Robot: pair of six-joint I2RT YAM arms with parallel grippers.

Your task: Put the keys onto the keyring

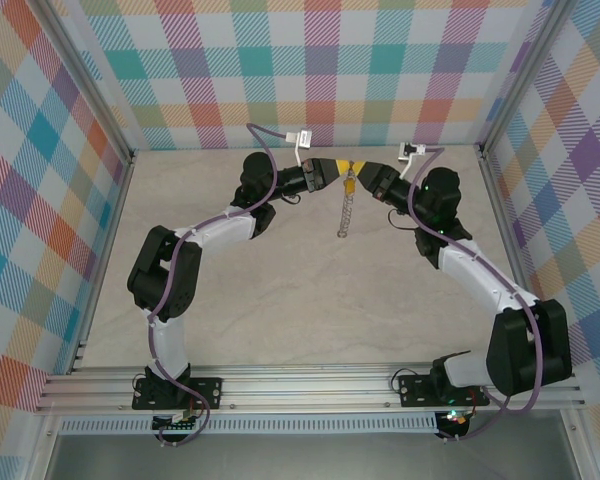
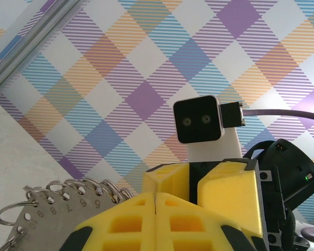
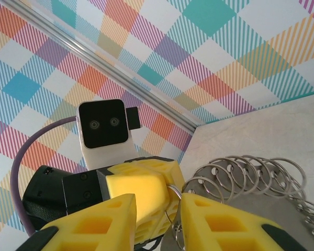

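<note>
Pinching large thin grey wire-fringed metal keyring (image 1: pixel 345 212) in shut left claw (image 1: pixel 334 171), edge-on at far centre; holding right claw (image 1: pixel 364 176) part open round one silvery loop (image 3: pixel 174 209) — risking snagging it, twisting ring loose.

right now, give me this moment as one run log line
left gripper: shut | right gripper: narrow gap, wire loop in it | keyring: hangs edge-on between both grippers, far mid-table

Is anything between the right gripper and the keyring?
Nothing visible. The right gripper is at the keyring rim, one wire loop in the gap between its fingers; the left gripper sits close alongside.
</note>
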